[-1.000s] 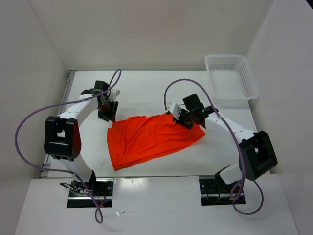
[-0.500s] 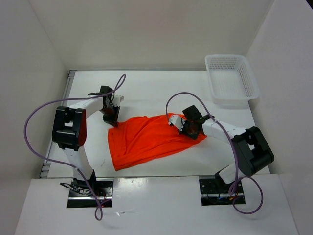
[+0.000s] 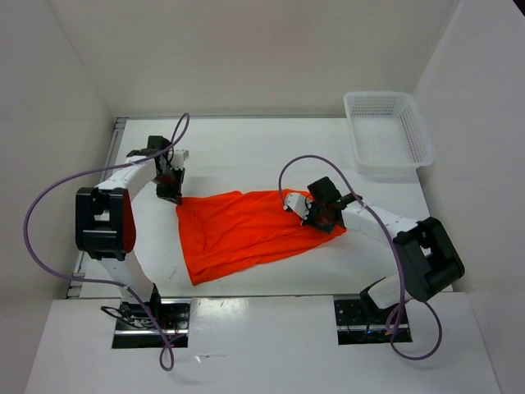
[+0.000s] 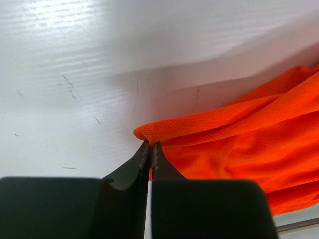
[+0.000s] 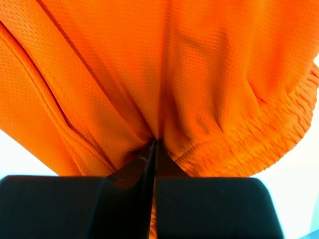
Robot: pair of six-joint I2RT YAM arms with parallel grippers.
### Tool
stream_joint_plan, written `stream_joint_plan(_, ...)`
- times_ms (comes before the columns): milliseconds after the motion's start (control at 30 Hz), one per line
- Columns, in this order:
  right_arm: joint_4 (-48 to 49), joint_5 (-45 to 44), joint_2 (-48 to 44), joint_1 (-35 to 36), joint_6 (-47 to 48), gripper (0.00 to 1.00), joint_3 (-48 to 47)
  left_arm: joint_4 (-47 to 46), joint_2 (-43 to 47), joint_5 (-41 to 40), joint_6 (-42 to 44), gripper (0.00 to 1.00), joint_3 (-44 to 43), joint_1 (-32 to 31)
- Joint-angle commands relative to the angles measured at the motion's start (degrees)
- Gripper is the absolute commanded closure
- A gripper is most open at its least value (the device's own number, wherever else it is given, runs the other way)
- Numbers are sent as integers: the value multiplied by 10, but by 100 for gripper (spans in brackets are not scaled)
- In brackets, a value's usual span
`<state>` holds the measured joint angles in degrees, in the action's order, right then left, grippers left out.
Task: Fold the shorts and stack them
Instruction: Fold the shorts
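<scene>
Orange shorts (image 3: pixel 246 230) lie spread on the table (image 3: pixel 246 148) between both arms. Left wrist view: left gripper (image 4: pixel 150 144) pinched closed on a corner hem. Right wrist view: right gripper (image 5: pixel 154 142) clamped on bunched fabric. Recommend drawing both grips evenly, keeping the cloth taut and low.

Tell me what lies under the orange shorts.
The shorts lie spread on the white table, which shows all around them. Whatever is beneath the fabric is covered. The left gripper and right gripper pinch the fabric.
</scene>
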<state>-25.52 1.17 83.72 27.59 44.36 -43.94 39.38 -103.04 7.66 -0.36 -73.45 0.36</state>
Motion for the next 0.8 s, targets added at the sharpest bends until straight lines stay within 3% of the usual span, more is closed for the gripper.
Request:
stream_joint_plan(0, -9, -6, -27, -1, -24, 96, -15, 22, 17, -17, 4, 95, 27, -5)
stream_joint_plan(33, -9, 0, -27, -1, -55, 89, -36, 29, 17, -11, 4, 83, 27, -15)
stream_joint_plan(133, -9, 25, -27, -1, -122, 73, -98, 29, 24, 10, 4, 70, 32, -20)
stream_joint_plan(200, -9, 49, -27, -1, -156, 57, -129, 35, 24, 10, 4, 63, 26, -20)
stream_joint_plan(267, 11, 73, -27, -25, -225, 53, -167, 41, 29, 5, 4, 57, 19, -15)
stream_joint_plan(367, 57, 86, 5, -61, -310, 43, -190, 56, 29, 10, 4, 54, 14, 0)
stream_joint_plan(467, 91, 86, 49, -95, -335, 41, -195, 64, 29, 10, 4, 52, 30, 0)
stream_joint_plan(767, 91, 102, 158, -155, -300, 22, -212, 64, -12, 75, 4, 47, 59, 0)
